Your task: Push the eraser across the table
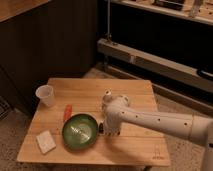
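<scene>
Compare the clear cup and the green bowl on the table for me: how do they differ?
The cup is pale and translucent; the bowl is green. The cup is tall and narrow, the bowl wide and shallow. The cup stands near the table's far left corner, away from the arm; the bowl sits toward the front, right beside the gripper, which is down at its right rim. Both stand upright, open side up.
</scene>
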Available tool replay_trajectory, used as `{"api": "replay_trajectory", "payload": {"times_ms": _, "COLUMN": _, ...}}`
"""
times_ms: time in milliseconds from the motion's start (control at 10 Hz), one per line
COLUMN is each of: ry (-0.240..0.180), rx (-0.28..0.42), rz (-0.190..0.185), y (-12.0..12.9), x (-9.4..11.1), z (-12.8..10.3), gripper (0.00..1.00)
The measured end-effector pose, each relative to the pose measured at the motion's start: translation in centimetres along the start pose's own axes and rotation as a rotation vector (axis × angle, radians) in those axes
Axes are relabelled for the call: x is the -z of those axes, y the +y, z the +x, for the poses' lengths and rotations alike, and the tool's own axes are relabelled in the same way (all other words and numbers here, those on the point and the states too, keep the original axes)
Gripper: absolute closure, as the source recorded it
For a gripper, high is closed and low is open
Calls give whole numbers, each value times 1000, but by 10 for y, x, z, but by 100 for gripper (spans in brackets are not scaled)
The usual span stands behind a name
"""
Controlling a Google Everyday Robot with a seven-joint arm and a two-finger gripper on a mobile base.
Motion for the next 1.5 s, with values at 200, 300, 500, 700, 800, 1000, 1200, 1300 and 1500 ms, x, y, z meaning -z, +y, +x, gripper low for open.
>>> {"api": "replay_trajectory", "payload": {"times_ms": 200, "ry": 0, "rx": 0, "rz": 0, "y": 0, "x": 0, "z": 0, "gripper": 37}}
{"api": "replay_trajectory", "payload": {"times_ms": 300, "ry": 0, "rx": 0, "rz": 0, "y": 0, "x": 0, "z": 0, "gripper": 27}}
{"api": "replay_trajectory", "payload": {"times_ms": 500, "ry": 0, "rx": 2, "rz": 1, "y": -2, "x": 0, "z": 0, "gripper": 20}}
{"api": "replay_trajectory", "payload": {"times_ms": 700, "ry": 3, "rx": 2, "rz": 6, "y": -4, "x": 4, "z": 1, "gripper": 20}}
{"api": "replay_trajectory", "payload": {"times_ms": 800, "ry": 6, "rx": 4, "rz": 2, "y": -3, "x": 7, "z": 1, "gripper": 20}}
{"api": "replay_trajectory", "payload": {"times_ms": 1000, "ry": -1, "rx": 0, "rz": -5, "y": 0, "x": 8, "z": -1, "gripper": 20}}
{"api": "replay_trajectory", "payload": {"times_ms": 1200, "ry": -2, "rx": 3, "rz": -3, "y": -2, "x": 8, "z": -1, "gripper": 20}}
{"api": "replay_trajectory", "payload": {"times_ms": 1300, "ry": -1, "rx": 3, "rz": -2, "y": -2, "x": 9, "z": -1, "gripper": 20}}
{"api": "replay_trajectory", "payload": {"times_ms": 1500, "ry": -1, "rx": 3, "rz": 0, "y": -2, "x": 9, "z": -1, "gripper": 38}}
